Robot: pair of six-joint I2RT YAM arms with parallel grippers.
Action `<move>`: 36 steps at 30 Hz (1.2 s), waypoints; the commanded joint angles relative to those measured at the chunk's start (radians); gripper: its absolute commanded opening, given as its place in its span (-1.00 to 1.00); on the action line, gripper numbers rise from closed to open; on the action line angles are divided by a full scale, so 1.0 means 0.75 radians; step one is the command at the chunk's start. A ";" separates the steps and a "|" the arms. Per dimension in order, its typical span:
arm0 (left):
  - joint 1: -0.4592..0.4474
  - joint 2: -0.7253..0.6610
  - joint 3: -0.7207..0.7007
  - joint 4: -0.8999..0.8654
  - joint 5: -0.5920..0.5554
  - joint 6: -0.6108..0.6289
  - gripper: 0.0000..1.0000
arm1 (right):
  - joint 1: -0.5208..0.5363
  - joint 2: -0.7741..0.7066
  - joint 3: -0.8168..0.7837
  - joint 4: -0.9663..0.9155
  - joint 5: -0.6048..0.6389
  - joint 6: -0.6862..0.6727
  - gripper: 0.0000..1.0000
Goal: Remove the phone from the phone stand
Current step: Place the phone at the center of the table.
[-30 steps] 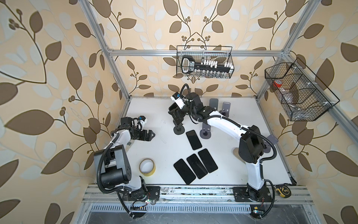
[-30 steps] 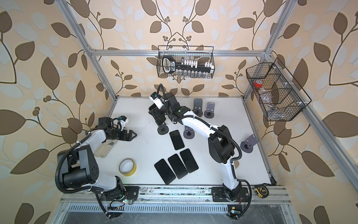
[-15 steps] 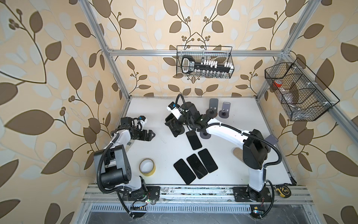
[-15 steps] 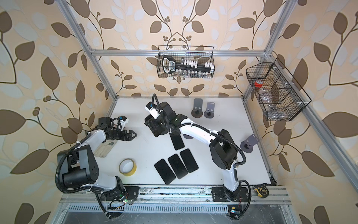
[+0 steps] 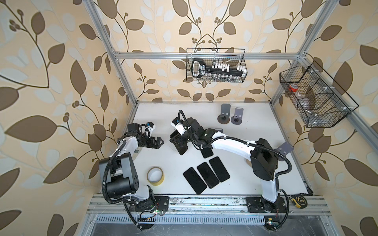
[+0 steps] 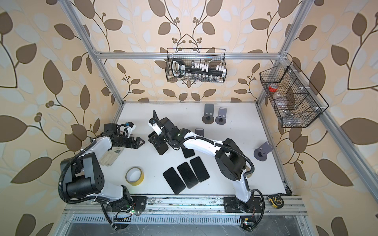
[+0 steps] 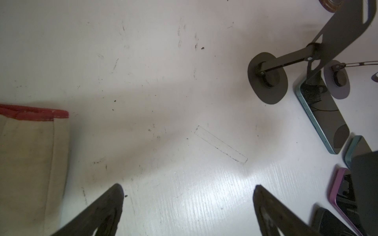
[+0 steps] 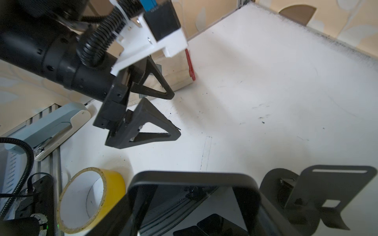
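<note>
**Twin arms in black and white**

The left arm and right arm pair white links with black joints and ribbed black cable conduit. The left gripper has black triangular open-frame fingers under a white camera bracket.

White bench, scuffed, dark specks all over, with a thin pencilled rectangle drawn on it. Yellow tape roll lies flat near the front edge, left of centre. Beige work glove with a red cuff lies flat at the left edge, apart from the roll. Pale grey-blue stapler lies at the bench edge by the slatted rail. Black-and-yellow tape measure sits on the front rail, right corner. Wire basket hangs on the back bar and holds a black tool with a row of white pieces. Second wire basket hangs on the right wall, split into compartments, with something red in the far one; the rest is unclear.
</note>
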 commanded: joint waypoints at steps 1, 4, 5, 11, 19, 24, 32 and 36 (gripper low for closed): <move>0.013 -0.032 -0.009 0.004 0.057 0.021 0.98 | 0.013 0.044 -0.003 -0.012 0.076 0.027 0.03; 0.012 -0.029 -0.005 0.005 0.059 0.021 0.98 | 0.023 0.061 -0.015 -0.030 0.127 0.027 0.03; 0.012 -0.029 -0.006 0.002 0.060 0.022 0.98 | 0.027 0.068 -0.019 -0.031 0.129 0.028 0.03; 0.013 -0.024 -0.005 -0.001 0.065 0.021 0.98 | 0.041 0.111 -0.024 -0.057 0.155 0.044 0.04; 0.012 -0.022 -0.002 -0.005 0.067 0.019 0.98 | 0.044 0.167 -0.018 -0.108 0.194 0.121 0.05; 0.012 -0.016 0.001 -0.005 0.068 0.019 0.98 | 0.053 0.171 -0.012 -0.171 0.233 0.199 0.06; 0.012 -0.011 0.005 -0.009 0.069 0.017 0.98 | 0.071 0.222 -0.020 -0.193 0.257 0.281 0.05; 0.013 -0.007 0.010 -0.013 0.071 0.017 0.98 | 0.072 0.247 0.010 -0.234 0.286 0.285 0.05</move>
